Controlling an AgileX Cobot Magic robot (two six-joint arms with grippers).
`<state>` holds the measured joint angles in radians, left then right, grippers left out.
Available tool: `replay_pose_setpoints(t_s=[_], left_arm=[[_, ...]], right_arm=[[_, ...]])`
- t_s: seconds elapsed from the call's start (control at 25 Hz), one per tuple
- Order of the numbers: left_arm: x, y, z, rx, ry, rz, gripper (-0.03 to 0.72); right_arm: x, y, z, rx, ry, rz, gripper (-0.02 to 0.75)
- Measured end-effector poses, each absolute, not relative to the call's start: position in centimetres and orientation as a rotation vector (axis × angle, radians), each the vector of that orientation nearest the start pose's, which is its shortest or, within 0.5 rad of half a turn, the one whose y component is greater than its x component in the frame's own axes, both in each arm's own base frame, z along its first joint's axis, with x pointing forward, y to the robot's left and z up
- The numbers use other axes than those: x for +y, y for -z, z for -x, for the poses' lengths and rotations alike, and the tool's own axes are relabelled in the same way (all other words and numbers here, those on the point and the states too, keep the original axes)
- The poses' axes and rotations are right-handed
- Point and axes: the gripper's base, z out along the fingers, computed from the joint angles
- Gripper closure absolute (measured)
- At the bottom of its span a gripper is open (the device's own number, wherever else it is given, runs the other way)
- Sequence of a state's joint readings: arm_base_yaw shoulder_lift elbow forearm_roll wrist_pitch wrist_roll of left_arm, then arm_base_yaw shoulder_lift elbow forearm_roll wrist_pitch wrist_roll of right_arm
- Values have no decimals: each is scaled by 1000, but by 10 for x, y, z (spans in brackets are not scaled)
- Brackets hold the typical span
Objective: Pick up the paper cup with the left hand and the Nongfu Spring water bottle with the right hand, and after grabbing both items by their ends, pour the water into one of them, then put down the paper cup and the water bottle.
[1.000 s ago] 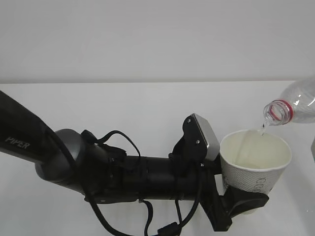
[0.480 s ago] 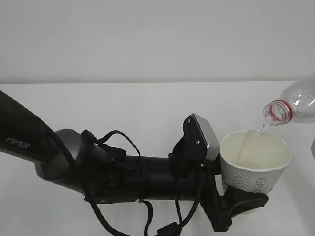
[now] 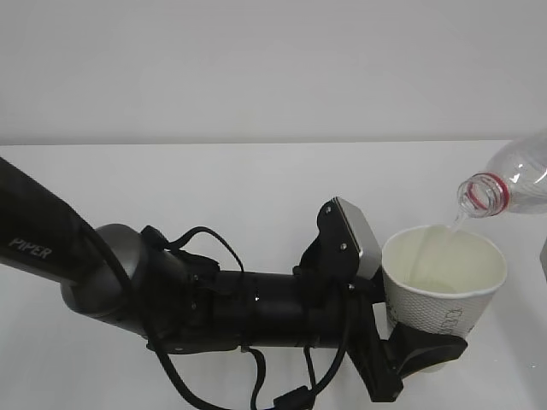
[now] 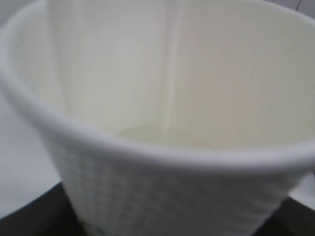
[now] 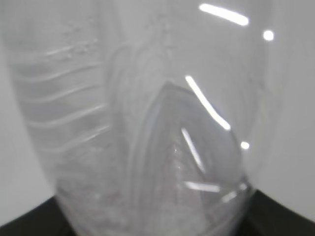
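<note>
The left hand [image 3: 256, 312] is a thick black arm marked "PIPER" in grey, with loose black cables and a grey-faced wrist block.

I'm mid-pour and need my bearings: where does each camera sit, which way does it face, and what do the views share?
Exterior view: in front, raised, looking down at a slant; shows the white table, the left arm with its pincer gripping the paper cup, and the tilted bottle.
Left wrist view: just behind the cup, looking over its rim at the water; only dark pincer edges show.
Right wrist view: pressed against the clear bottle; dark pincer parts at the bottom corners.
Shared: exterior and left wrist both show the cup's inside.
</note>
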<state>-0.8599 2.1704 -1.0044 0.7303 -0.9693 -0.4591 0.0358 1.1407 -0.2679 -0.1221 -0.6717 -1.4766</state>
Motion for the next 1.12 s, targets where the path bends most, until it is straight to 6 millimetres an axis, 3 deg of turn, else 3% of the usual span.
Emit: replay_pose_setpoints(t_s=[1.12], left_arm=[[-338, -105, -225, 1521, 1114, -1188, 157]], right_arm=[[14, -224, -200, 1199, 1081, 1354, 325]])
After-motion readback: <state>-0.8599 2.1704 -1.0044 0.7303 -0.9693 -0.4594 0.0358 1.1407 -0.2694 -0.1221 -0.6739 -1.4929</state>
